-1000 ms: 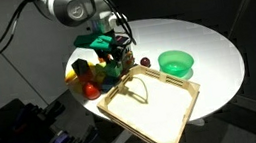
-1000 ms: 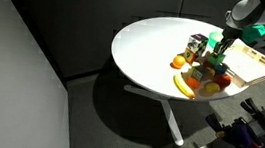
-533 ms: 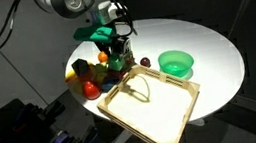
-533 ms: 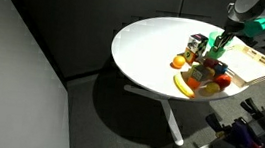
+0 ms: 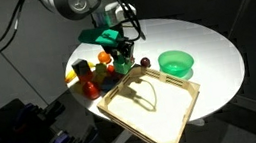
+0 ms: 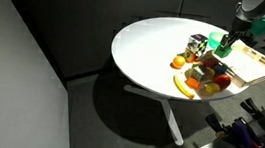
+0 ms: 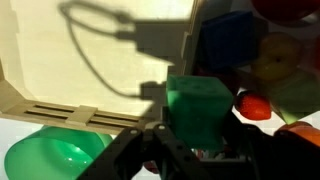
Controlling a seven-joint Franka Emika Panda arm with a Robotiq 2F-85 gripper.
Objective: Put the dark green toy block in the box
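Note:
In the wrist view the dark green toy block (image 7: 198, 103) sits between my jaws. My gripper (image 7: 202, 140) is shut on it and holds it above the table beside the pile of toys. The box (image 7: 70, 60), a shallow wooden-rimmed tray with a pale bottom, fills the upper left of that view. In both exterior views my gripper (image 5: 121, 50) (image 6: 220, 52) hangs between the toy pile and the near rim of the box (image 5: 186, 87) (image 6: 261, 69). The block is plain to see there.
A bright green round bowl (image 5: 175, 63) (image 7: 50, 160) stands beside the box. A pile of coloured toys (image 5: 88, 77) (image 6: 200, 80), with a banana (image 6: 183, 86) and a black-and-white patterned cube (image 6: 193, 43), lies by the gripper. The table is round and white (image 5: 214, 39).
My gripper has risen from the toy pile with the dark green block in it and shifted a little towards the box.

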